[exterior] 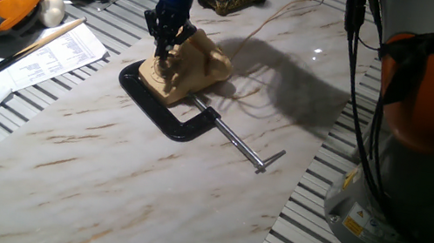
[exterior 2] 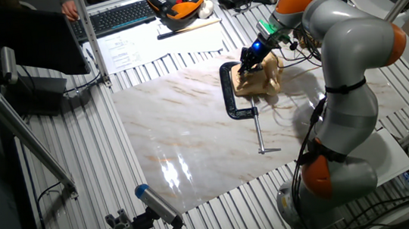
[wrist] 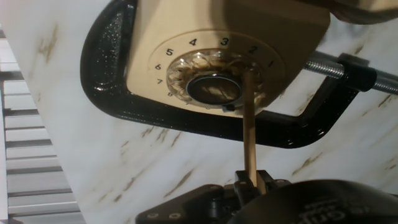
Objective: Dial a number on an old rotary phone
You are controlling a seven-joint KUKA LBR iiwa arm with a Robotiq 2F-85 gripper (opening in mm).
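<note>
The phone sits on the marble slab toward the far edge of the table, directly beneath the gripper, which hangs over its sloped face. In the hand view the gripper is pressed together on a thin wooden stick; the stick runs from between the jaws up to the dial, with its tip resting at the dial's clear finger wheel near the digits 1 and 2. Digits 1 through 7 are readable around the dial rim; the rest are hidden. The phone body is held by a black clamp that curves around its front edge, touching it; the clamp's steel screw rod points out toward the middle of the slab and ends in a short crossbar. In the other fixed view the gripper is again on top of the phone, with the clamp just beside it on the side toward the slab's centre. The handset lies across the top of the phone body; the cord is too thin to follow clearly. Off the slab, near the far left corner of the table, lie printed papers, a long wooden rod and an orange-and-black handheld controller. No containers are discernible.
</note>
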